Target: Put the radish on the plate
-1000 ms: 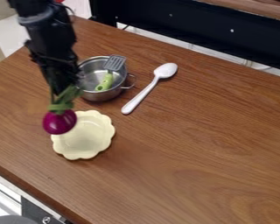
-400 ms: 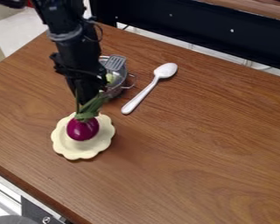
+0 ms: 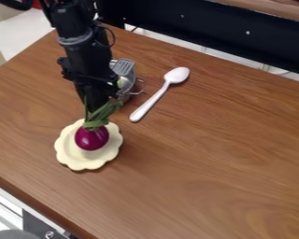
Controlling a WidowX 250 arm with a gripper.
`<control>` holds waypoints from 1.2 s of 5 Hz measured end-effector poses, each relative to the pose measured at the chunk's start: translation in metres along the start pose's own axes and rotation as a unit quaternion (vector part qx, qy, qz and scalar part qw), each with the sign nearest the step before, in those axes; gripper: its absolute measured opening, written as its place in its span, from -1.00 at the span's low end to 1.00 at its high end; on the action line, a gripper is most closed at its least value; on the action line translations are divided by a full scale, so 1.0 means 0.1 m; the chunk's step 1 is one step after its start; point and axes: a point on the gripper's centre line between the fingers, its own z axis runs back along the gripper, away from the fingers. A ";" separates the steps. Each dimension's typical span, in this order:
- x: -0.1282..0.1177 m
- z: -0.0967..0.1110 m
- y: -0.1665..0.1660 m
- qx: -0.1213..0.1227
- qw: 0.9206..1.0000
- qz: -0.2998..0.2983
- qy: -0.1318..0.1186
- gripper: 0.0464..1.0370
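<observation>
On the wooden table [image 3: 214, 172], the pale scalloped plate [image 3: 78, 160] sits nearest. Over its middle is the purple radish [image 3: 91, 138], green leaves up; I can't tell whether it touches the plate. Just beyond, the black claw [image 3: 97, 104] grips the radish by its leaves. Farther back lie a white spoon [image 3: 154, 98] and, partly behind the claw, a metal pot [image 3: 131, 83] with a spatula [image 3: 123, 68] in it

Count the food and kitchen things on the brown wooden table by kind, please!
Round purple radish with green leaves: 1
Cream scalloped plate: 1
Shiny silver metal pot: 1
Green-handled metal spatula: 1
Long white spoon: 1
Total: 5
</observation>
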 end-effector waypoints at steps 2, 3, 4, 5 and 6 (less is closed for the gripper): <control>-0.01 -0.10 0.00 0.004 1.000 -0.007 -0.004 -0.99; -0.01 -0.12 0.01 0.009 1.000 0.002 -0.007 -0.95; -0.02 -0.11 0.00 0.006 1.000 0.007 -0.004 -0.65; -0.01 -0.08 0.00 0.001 1.000 0.014 0.001 -0.15; -0.01 -0.04 0.01 -0.008 1.000 0.019 0.003 0.47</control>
